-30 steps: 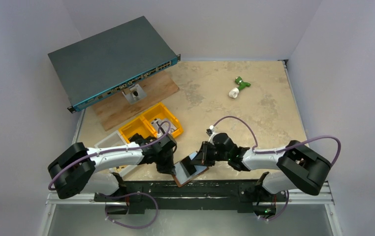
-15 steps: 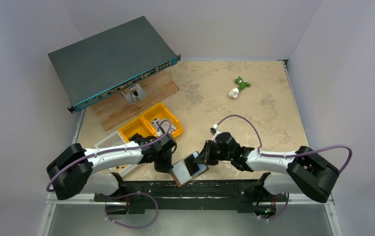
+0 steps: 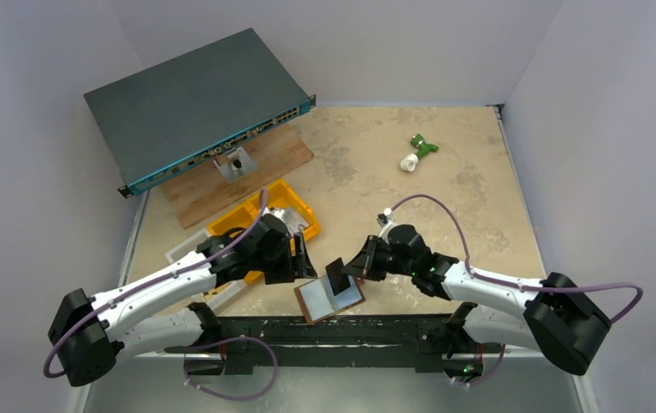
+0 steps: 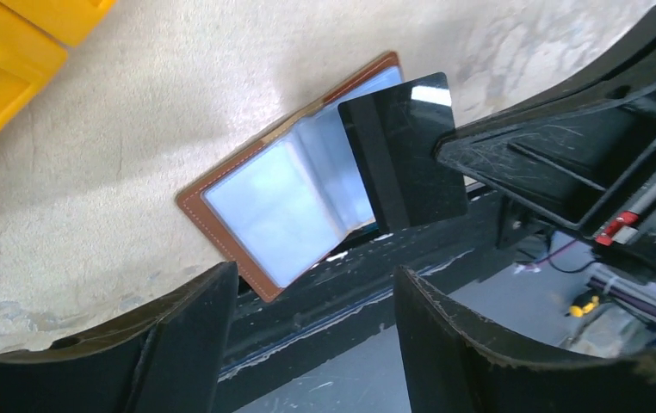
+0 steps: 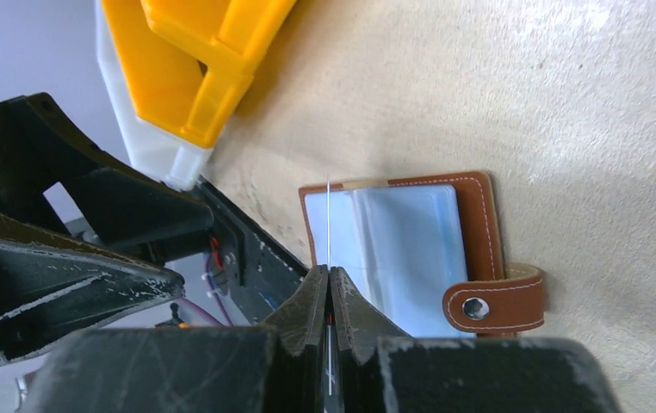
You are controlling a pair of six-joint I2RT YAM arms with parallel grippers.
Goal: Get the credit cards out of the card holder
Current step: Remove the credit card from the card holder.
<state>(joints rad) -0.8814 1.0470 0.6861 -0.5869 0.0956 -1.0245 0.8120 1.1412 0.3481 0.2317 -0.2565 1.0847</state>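
The brown card holder [image 3: 320, 303] lies open at the table's near edge, its pale blue-grey sleeves up [image 4: 281, 206] and its snap tab [image 5: 492, 301] out to one side. My right gripper [image 3: 357, 268] is shut on one of the credit cards [image 3: 338, 277], which hangs above the holder's right half, clear of the sleeves. That card looks dark and glossy in the left wrist view [image 4: 402, 151] and shows edge-on as a thin line [image 5: 328, 224] between the right gripper's fingertips [image 5: 329, 277]. My left gripper [image 3: 307, 265] hovers just left of the holder, open and empty [image 4: 314, 275].
A yellow bin [image 3: 264, 225] and a white tray [image 3: 188, 249] sit close behind the left gripper. Farther back lie a wooden board [image 3: 247, 168] and a grey network switch [image 3: 195, 103]. A green-and-white object [image 3: 417, 152] lies at the far right. A black rail [image 3: 350, 331] borders the near edge.
The left gripper has opened, let go of the card holder and risen. The right gripper has pulled the card up out of the holder, which now lies flat.
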